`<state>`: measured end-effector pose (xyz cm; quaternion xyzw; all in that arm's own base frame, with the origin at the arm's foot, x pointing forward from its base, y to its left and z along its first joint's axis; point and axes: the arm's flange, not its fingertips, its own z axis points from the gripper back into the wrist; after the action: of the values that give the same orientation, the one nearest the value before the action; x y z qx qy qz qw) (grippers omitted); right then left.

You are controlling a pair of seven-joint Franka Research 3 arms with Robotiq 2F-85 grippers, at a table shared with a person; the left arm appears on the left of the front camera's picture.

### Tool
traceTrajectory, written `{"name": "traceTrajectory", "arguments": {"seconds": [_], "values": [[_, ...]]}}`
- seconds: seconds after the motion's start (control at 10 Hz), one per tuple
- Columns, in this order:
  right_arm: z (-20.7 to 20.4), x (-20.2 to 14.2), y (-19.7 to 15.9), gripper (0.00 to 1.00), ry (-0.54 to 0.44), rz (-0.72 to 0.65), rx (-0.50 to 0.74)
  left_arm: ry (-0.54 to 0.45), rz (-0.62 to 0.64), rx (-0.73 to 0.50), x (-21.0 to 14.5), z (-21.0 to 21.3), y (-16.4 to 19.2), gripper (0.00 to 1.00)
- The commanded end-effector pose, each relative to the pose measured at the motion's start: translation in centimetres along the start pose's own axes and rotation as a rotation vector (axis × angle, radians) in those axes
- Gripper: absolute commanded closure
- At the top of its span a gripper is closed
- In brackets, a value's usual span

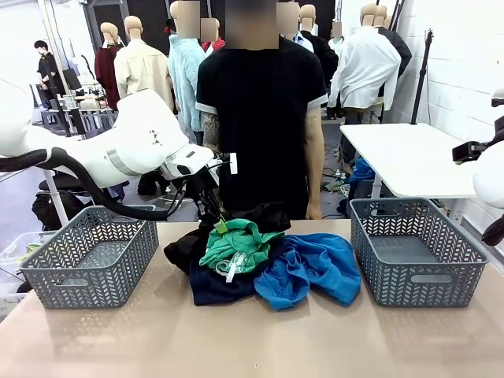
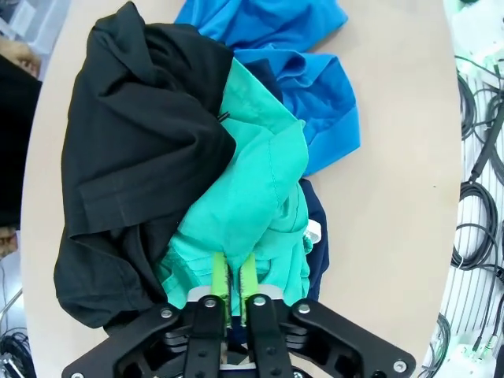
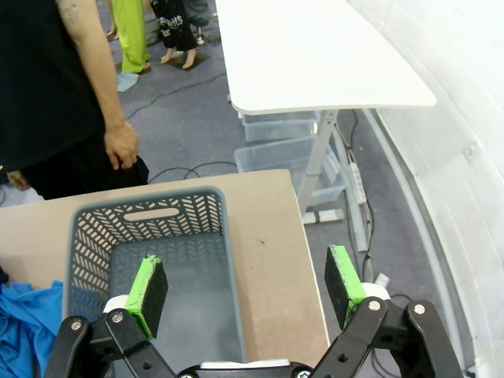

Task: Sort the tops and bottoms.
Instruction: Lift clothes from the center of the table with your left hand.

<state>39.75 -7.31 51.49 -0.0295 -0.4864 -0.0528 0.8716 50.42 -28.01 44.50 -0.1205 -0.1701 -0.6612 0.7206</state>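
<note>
The left gripper has its fingers pinched tight on the soft emerald green cloth garment atop the pile in the middle of the worktop, so it should lift slowly, so the black cloth garment beside it does not come up too.

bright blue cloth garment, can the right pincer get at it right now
Probably yes: the bright blue cloth garment lies mostly uncovered on the pile's right edge, and the open right pincer hangs over the grey lattice basket beside it.
</note>
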Motion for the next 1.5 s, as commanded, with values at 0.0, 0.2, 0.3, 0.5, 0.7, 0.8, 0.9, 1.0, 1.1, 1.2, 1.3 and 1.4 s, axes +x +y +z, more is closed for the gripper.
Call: {"name": "traceTrajectory", "arguments": {"seconds": [0.0,0.2,0.3,0.5,0.7,0.8,0.9,1.0,1.1,1.2,1.3,1.4], "values": [[0.0,0.0,0.0,0.00,0.007,0.001,0.001,-0.029,-0.009,-0.034,-0.1,0.2,0.3,1.00],[0.0,0.0,0.0,0.00,0.007,0.001,0.001,-0.034,-0.007,-0.030,0.2,0.6,0.1,1.00],[0.0,0.0,0.0,0.00,0.007,0.001,0.001,-0.032,0.003,-0.026,0.8,1.4,-0.6,1.00],[0.0,0.0,0.0,0.00,0.007,0.001,0.001,0.060,-0.021,-0.012,5.4,5.3,-3.7,1.00],[0.0,0.0,0.0,0.00,0.007,0.001,0.001,0.099,-0.083,-0.008,8.9,10.2,-5.9,1.00],[0.0,0.0,0.0,0.00,0.007,0.001,0.001,0.092,-0.117,0.015,10.8,13.0,-7.4,1.00],[0.0,0.0,0.0,0.00,0.007,0.001,0.001,0.076,-0.156,0.006,12.6,15.3,-8.9,1.00],[0.0,0.0,0.0,0.00,0.007,0.001,0.001,0.073,-0.184,0.047,14.2,16.9,-10.0,1.00],[0.0,0.0,0.0,0.00,0.007,0.001,0.001,0.064,-0.182,0.115,15.7,18.5,-10.6,1.00],[0.0,0.0,0.0,0.00,0.007,0.001,0.001,0.030,-0.164,0.123,17.3,20.7,-11.1,1.00],[0.0,0.0,0.0,0.00,0.007,0.001,0.001,-0.027,-0.130,0.119,19.3,23.8,-11.3,1.00],[0.0,0.0,0.0,0.00,0.007,0.001,0.001,-0.065,-0.117,0.152,21.9,27.0,-12.3,1.00]]}}
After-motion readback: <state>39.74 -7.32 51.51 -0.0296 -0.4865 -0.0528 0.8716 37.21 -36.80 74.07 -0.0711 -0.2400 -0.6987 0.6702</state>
